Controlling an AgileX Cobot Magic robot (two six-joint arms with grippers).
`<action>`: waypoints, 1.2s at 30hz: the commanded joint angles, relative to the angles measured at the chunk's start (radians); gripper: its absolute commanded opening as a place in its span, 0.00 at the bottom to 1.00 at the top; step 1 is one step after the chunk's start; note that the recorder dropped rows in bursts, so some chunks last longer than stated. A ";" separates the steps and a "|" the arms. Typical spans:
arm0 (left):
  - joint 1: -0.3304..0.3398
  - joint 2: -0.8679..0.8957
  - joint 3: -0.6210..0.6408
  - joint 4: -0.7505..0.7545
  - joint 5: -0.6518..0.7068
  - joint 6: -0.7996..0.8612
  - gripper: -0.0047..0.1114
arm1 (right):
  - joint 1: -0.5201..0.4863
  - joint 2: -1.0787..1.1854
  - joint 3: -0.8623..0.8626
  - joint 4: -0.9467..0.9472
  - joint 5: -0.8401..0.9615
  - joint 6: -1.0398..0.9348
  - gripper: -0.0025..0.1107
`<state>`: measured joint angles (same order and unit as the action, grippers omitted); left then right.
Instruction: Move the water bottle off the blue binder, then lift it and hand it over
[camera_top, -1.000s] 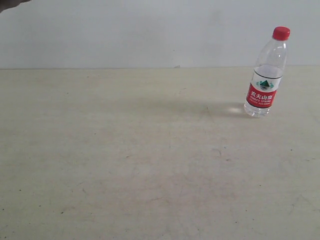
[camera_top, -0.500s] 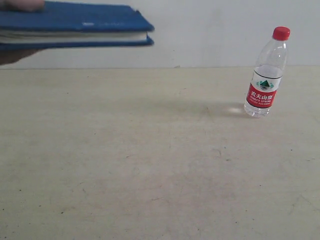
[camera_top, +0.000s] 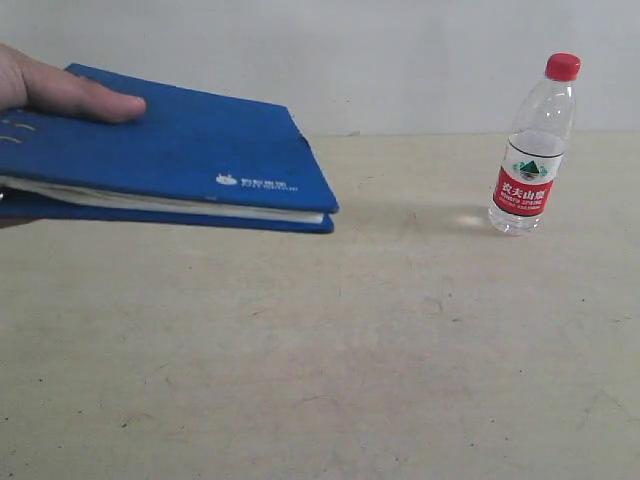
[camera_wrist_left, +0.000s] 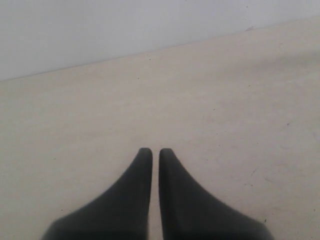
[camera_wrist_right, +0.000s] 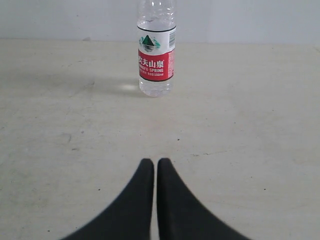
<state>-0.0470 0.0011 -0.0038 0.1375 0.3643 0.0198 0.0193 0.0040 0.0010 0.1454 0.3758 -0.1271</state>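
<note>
Pale, scuffed beige table (camera_top: 350, 360), backed by a plain white wall (camera_top: 420, 60). Contents as seen from the exterior view:

1. Water bottle (camera_top: 532, 150): small, clear plastic, red cap (camera_top: 562, 66), red-and-white label (camera_top: 523, 188) with a green mountain mark. It stands upright on the bare table at about two o'clock of the scene, near the wall line. It is not on the binder and is well apart from it. Nothing touches it.

2. Blue binder (camera_top: 190, 150): royal blue, closed, with a small white logo (camera_top: 255, 182) on the cover and the white page edge (camera_top: 150, 200) showing. It is at about ten o'clock and is held clear of the table. It is tilted, with the free corner dipping toward four o'clock.

3. Person's hand (camera_top: 60, 92): it enters from nine o'clock. The thumb lies flat on the cover and points toward three o'clock. The remaining fingers are hidden under the binder, so the hand pinches it from above and below.

4. Left gripper (camera_wrist_left: 150, 152): two dark fingers are drawn together with only a thin slit between them. It holds nothing and sits well above empty tabletop, pointing toward the wall. It does not appear in the exterior view.

5. Right gripper (camera_wrist_right: 155, 162): its fingers are likewise pressed almost together and hold nothing. It is well above the table, and the bottle (camera_wrist_right: 156, 55) stands dead ahead at its twelve o'clock, apart from the tips. It does not appear in the exterior view either.
</note>
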 joint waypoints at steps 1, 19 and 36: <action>-0.009 -0.001 0.004 -0.007 0.003 0.005 0.08 | 0.000 -0.004 -0.001 -0.002 -0.007 -0.002 0.02; -0.009 -0.001 0.004 -0.007 0.003 0.005 0.08 | -0.080 -0.004 -0.001 0.002 -0.006 -0.026 0.02; -0.009 -0.001 0.004 -0.007 0.003 0.005 0.08 | -0.078 -0.004 -0.001 0.002 -0.010 -0.026 0.02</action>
<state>-0.0470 0.0011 -0.0038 0.1375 0.3643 0.0198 -0.0599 0.0040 0.0010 0.1460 0.3743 -0.1488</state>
